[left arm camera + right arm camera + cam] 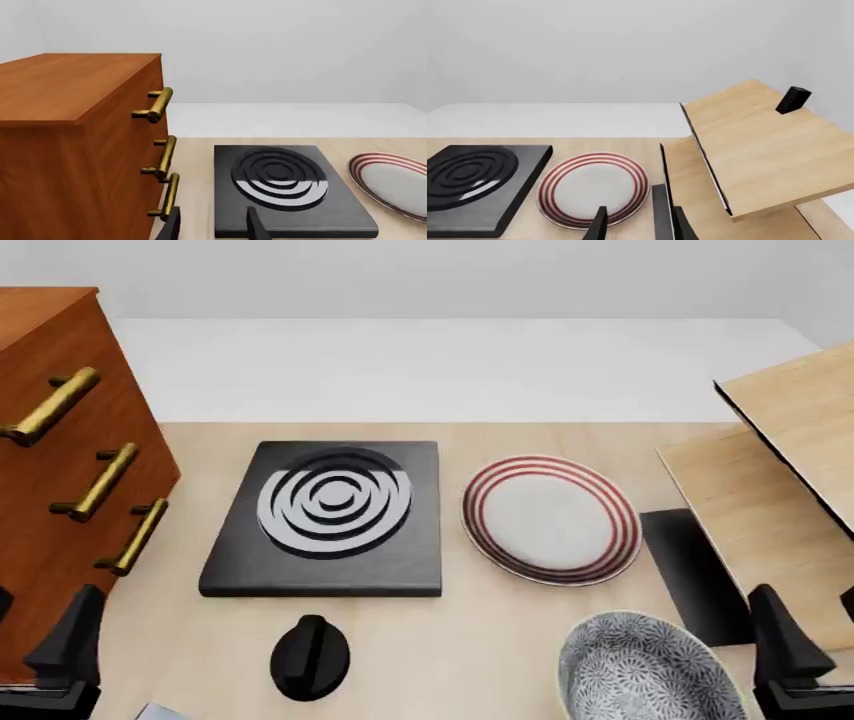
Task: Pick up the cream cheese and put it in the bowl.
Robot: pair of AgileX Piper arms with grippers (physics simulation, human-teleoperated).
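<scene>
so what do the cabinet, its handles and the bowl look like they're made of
Cabinet: looks like reddish-brown wood with a smooth satin finish; grain streaks run across its top and side. Handles: brass-like metal, golden with bright highlights. Bowl: probably glazed ceramic, white with a dense dark grey-blue floral print, though as a render this is only a guess.

Front view looks down over the stove (327, 520); wrist views sit low, facing forward, sharing stove (287, 192) and plate (594, 187).
</scene>
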